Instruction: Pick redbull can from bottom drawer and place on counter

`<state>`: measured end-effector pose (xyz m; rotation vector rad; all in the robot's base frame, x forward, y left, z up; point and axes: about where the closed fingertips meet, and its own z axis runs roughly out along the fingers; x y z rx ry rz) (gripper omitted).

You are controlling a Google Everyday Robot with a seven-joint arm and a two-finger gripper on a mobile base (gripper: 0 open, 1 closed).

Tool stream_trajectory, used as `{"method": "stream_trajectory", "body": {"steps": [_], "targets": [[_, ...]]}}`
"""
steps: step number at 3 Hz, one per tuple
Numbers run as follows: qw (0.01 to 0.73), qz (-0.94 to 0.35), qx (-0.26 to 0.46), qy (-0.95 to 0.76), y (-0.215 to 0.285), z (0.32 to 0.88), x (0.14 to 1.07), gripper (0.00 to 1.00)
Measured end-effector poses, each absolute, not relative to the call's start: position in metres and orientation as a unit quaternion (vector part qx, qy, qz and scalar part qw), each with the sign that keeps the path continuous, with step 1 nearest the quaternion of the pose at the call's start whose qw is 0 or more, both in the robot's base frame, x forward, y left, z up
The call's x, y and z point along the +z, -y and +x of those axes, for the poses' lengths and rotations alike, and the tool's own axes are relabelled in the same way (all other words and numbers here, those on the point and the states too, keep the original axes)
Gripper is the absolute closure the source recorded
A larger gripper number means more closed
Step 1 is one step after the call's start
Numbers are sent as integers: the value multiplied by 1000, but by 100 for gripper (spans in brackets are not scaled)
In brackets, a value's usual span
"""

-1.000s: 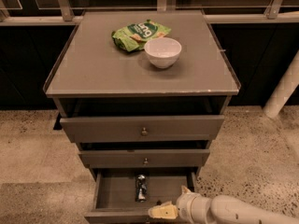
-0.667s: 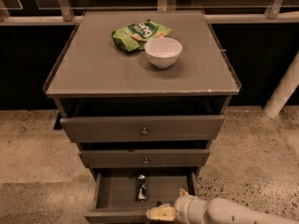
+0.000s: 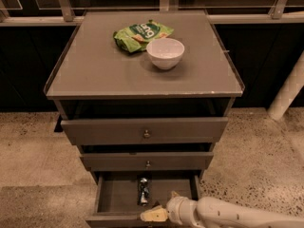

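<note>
The redbull can (image 3: 143, 190) lies on its side inside the open bottom drawer (image 3: 114, 198), near the drawer's middle. My gripper (image 3: 155, 214) comes in from the lower right on a white arm, low over the drawer's front edge, just right of and in front of the can, apart from it. The counter (image 3: 95, 70) is the grey top of the cabinet, high above the drawer.
A white bowl (image 3: 165, 53) and a green snack bag (image 3: 141, 34) sit on the counter's back middle. The top drawer (image 3: 145, 130) and middle drawer (image 3: 147, 161) are pulled out a little. A white post (image 3: 288, 90) stands at the right. Speckled floor surrounds the cabinet.
The gripper and arm have shifted slightly to the left along the drawer's front edge. The can has not moved.
</note>
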<state>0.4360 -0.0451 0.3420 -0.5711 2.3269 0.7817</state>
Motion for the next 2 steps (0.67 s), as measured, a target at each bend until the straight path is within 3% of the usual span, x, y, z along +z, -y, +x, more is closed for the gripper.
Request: {"method": "stream_trajectory", "body": {"steps": [2], "targets": [[299, -239, 307, -871, 23, 462, 324, 0]]}}
